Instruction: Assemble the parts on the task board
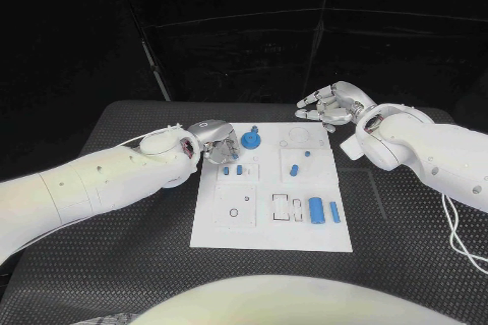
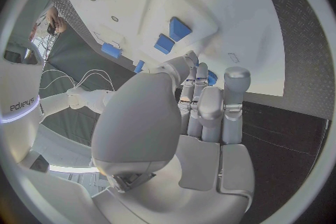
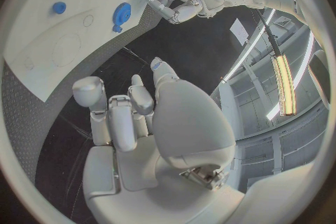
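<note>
The white task board (image 1: pixel 266 230) lies in the middle of the table. My left hand (image 1: pixel 211 146) hovers at the board's far left corner, fingers curled in, pinching a small blue part (image 1: pixel 234 154) at the fingertips; this small blue part (image 2: pixel 212 77) peeks out between the fingers. A blue gear (image 1: pixel 251 140) stands just right of that hand. Two small blue pieces (image 1: pixel 232 170) sit below it. A blue peg (image 1: pixel 294 170), a thick blue cylinder (image 1: pixel 316 211) and a slim blue bar (image 1: pixel 335 211) lie further right. My right hand (image 1: pixel 329 105) hangs beyond the board's far right corner, fingers apart, holding nothing.
The board rests on a black ribbed mat (image 1: pixel 407 268) with bare room on both sides and in front. A white cable (image 1: pixel 458 233) trails down beside my right arm. Darkness lies past the table's far edge (image 1: pixel 274 103).
</note>
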Controlling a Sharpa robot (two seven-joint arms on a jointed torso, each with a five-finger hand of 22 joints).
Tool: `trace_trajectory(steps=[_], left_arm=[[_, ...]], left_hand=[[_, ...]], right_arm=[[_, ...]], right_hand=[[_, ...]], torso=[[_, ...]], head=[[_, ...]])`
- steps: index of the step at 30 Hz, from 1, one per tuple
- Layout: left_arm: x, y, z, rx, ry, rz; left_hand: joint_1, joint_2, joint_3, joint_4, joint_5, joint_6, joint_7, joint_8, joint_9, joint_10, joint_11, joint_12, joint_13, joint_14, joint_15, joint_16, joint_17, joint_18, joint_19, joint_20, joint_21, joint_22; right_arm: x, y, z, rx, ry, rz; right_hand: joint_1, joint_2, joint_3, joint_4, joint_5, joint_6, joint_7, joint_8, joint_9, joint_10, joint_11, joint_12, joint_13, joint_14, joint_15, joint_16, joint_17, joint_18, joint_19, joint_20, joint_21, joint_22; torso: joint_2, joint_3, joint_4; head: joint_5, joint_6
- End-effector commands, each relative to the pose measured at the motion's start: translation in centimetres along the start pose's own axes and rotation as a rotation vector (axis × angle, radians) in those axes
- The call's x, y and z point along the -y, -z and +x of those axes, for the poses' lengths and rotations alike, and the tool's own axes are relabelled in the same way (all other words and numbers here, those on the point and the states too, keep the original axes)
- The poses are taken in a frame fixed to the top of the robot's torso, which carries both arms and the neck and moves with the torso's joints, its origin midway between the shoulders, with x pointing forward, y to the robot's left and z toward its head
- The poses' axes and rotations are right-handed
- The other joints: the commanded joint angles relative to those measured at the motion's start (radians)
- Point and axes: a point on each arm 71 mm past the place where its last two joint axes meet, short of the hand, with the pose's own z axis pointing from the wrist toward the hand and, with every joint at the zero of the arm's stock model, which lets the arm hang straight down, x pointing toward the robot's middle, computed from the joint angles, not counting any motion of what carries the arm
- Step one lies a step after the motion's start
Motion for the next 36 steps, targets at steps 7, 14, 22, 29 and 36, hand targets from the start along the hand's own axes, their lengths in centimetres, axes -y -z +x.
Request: trace_trajectory(steps=[7, 14, 22, 29, 36], left_arm=[[0.01, -0.18, 0.2, -0.027, 0.01, -0.008], [-0.2, -0.24, 0.31, -0.039, 0.009, -0.024], [-0.25, -0.34, 0.39, -0.046, 0.008, -0.029], [-0.08, -0.42, 0.41, -0.044, 0.009, -0.023], [0.0, -0.43, 0.35, -0.036, 0.01, -0.018]], left_hand=[[-0.01, 0.0, 0.005, 0.005, 0.003, -0.011, 0.003, -0.009, -0.003, -0.003, 0.009, -0.013, 0.0, 0.004, 0.001, -0.004, -0.004, -0.012, 0.002, 0.0, -0.014, -0.004], [-0.014, -0.003, 0.006, 0.006, 0.003, -0.016, 0.006, -0.013, -0.004, -0.008, 0.012, -0.02, 0.0, 0.001, 0.004, -0.007, -0.01, -0.01, -0.001, 0.002, -0.023, -0.008], [-0.016, -0.004, 0.007, 0.008, 0.003, -0.019, 0.007, -0.015, -0.005, -0.01, 0.014, -0.025, 0.0, 0.0, 0.005, -0.008, -0.01, -0.01, -0.002, 0.003, -0.026, -0.009], [-0.018, -0.005, 0.007, 0.009, 0.003, -0.02, 0.008, -0.016, -0.005, -0.012, 0.015, -0.027, 0.0, 0.0, 0.006, -0.008, -0.01, -0.01, -0.004, 0.004, -0.029, -0.01], [-0.02, -0.001, 0.01, 0.012, 0.004, -0.018, 0.008, -0.014, -0.004, -0.01, 0.014, -0.028, 0.001, 0.0, 0.007, -0.007, -0.008, -0.01, -0.003, 0.005, -0.029, -0.009]], right_arm=[[-0.18, 0.0, -0.02, -0.003, -0.002, -0.008], [-0.18, 0.01, -0.03, -0.003, -0.002, -0.008], [-0.19, 0.01, -0.02, -0.003, -0.002, -0.008], [-0.19, 0.02, -0.03, -0.002, -0.002, -0.008], [-0.18, 0.02, -0.05, -0.002, -0.002, -0.008]], right_hand=[[-0.001, 0.007, -0.007, 0.0, -0.007, 0.006, -0.001, 0.007, 0.0, 0.004, -0.002, 0.003, -0.001, 0.055, -0.007, -0.002, 0.037, 0.009, 0.003, -0.001, 0.0, 0.001], [-0.001, 0.007, -0.007, 0.0, -0.007, 0.006, -0.001, 0.007, 0.0, 0.004, -0.002, 0.003, -0.001, 0.055, -0.007, -0.002, 0.037, 0.009, 0.003, -0.001, 0.0, 0.001], [-0.001, 0.007, -0.007, 0.0, -0.007, 0.006, -0.001, 0.007, 0.0, 0.004, -0.002, 0.003, -0.001, 0.055, -0.007, -0.002, 0.037, 0.009, 0.003, -0.001, 0.0, 0.001], [-0.002, 0.007, -0.007, 0.0, -0.008, 0.006, -0.001, 0.007, 0.0, 0.005, -0.002, 0.004, 0.0, 0.055, -0.007, -0.002, 0.037, 0.009, 0.003, -0.001, 0.0, 0.001], [-0.002, 0.007, -0.007, 0.0, -0.008, 0.006, -0.001, 0.007, 0.0, 0.005, -0.002, 0.004, 0.0, 0.055, -0.007, -0.002, 0.037, 0.009, 0.003, -0.001, 0.0, 0.001]], torso=[[0.001, -0.0001, 0.0006], [0.0, -0.0003, 0.0001], [0.0, -0.0006, 0.001], [0.001, 0.0, 0.0007], [0.001, -0.0003, 0.0012]], head=[[-0.002, 0.0], [-0.002, -0.002], [-0.003, -0.002], [-0.003, -0.003], [-0.004, -0.003]])
